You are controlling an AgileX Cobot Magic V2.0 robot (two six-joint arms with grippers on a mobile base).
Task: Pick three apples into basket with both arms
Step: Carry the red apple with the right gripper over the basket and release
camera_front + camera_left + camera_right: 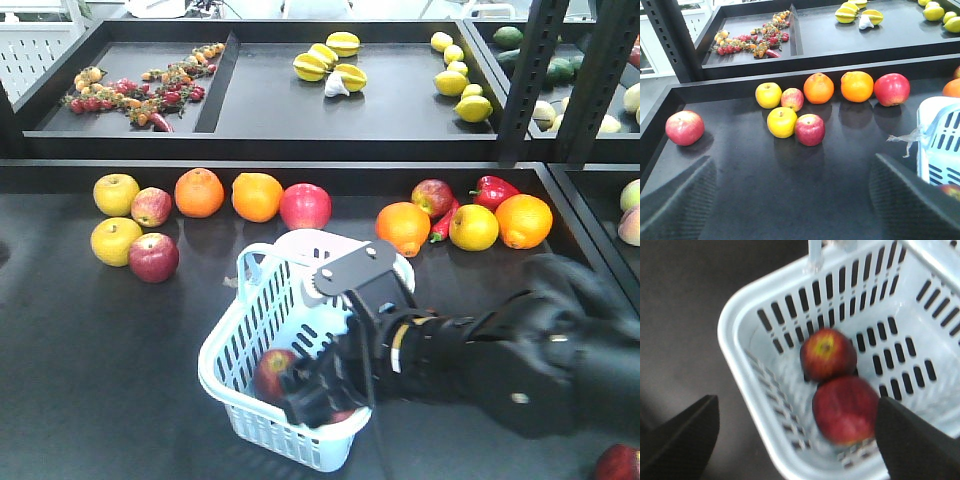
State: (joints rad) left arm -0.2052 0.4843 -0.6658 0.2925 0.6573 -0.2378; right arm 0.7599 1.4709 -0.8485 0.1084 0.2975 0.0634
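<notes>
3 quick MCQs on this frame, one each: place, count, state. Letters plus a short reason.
1. Where is the basket relative to the row of fruit?
A) in front of it, nearer the robot
B) behind it on the upper shelf
C) on top of the oranges

2. How many apples lie in the basket?
A) none
B) two
C) four

3. How do the right gripper jaws stand?
A) shut on an apple
B) open above the basket
C) clamped on the basket handle

Answers:
1 A, the front view shows it in front of the row.
2 B, the right wrist view shows two red apples.
3 B, both jaws are spread and empty.
</notes>
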